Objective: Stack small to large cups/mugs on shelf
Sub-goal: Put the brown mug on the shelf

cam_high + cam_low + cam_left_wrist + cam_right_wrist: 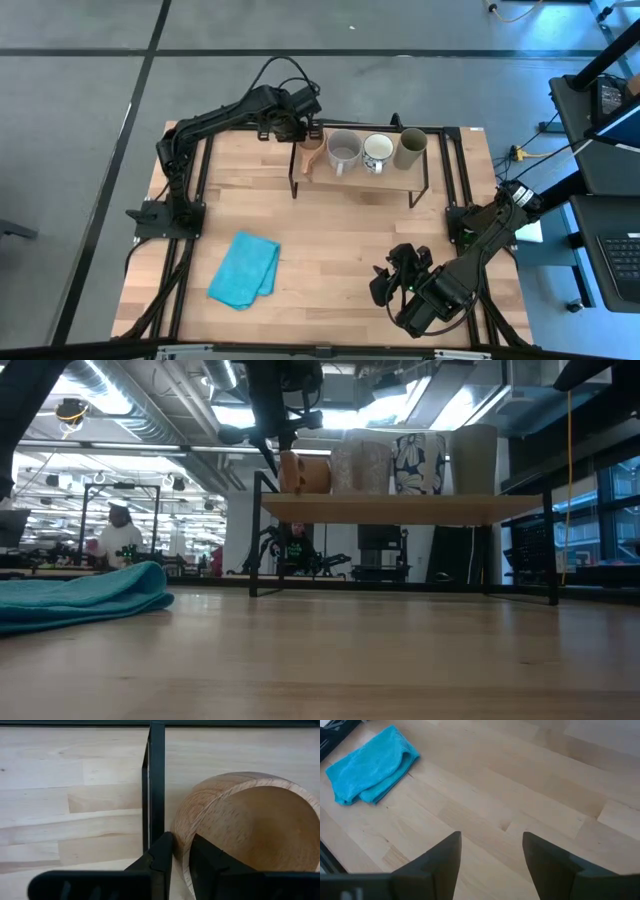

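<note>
Now | left gripper (181, 852) pinching wooden cup (250, 825) rim on shelf (400, 180) | right gripper (491, 850) open, idle

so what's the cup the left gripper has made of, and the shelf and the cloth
The cup held at its rim by the left gripper looks like turned wood, with visible grain and a matte finish. The shelf has a pale wooden board on thin black legs, probably metal. The blue cloth looks like soft, fuzzy terry or microfibre.
</note>
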Available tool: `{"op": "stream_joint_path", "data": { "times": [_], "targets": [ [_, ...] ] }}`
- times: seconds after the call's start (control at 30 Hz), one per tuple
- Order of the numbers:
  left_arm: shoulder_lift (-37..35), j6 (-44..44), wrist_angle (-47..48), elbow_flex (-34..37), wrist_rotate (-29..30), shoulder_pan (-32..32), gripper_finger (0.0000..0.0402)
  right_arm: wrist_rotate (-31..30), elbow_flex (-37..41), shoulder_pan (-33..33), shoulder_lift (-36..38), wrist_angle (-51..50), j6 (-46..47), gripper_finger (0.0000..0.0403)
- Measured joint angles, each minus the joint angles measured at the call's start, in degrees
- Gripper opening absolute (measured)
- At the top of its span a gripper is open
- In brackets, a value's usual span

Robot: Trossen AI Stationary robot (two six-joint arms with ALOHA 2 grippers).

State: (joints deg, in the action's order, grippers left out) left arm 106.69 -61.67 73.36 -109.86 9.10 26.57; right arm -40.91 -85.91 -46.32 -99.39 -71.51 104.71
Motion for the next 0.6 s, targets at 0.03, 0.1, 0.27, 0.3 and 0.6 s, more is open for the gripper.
{"op": "stream_joint_path", "data": {
  "times": [0.03,0.1,0.27,0.3,0.6],
  "targets": [
    [0.00,0.46,0.21,0.00,-0.05,-0.01,0.0047,0.00,0.00,0.00,0.00,-0.12,0.00,0.0213],
    [0.00,0.69,0.34,0.00,-0.13,-0.06,0.0047,0.00,0.00,0.00,0.00,-0.23,0.00,0.0213],
    [0.00,1.45,-0.25,0.00,0.26,-0.17,0.0047,0.00,0.00,0.00,0.00,-0.38,0.00,0.0213],
    [0.00,1.80,-0.19,0.00,0.28,-0.17,0.0047,0.00,0.00,0.02,0.00,-0.46,0.00,0.0213],
    [0.00,1.82,-0.14,0.00,0.78,-0.52,0.0066,0.00,0.00,0.00,0.00,-0.74,0.00,0.0213]
  ]
}}
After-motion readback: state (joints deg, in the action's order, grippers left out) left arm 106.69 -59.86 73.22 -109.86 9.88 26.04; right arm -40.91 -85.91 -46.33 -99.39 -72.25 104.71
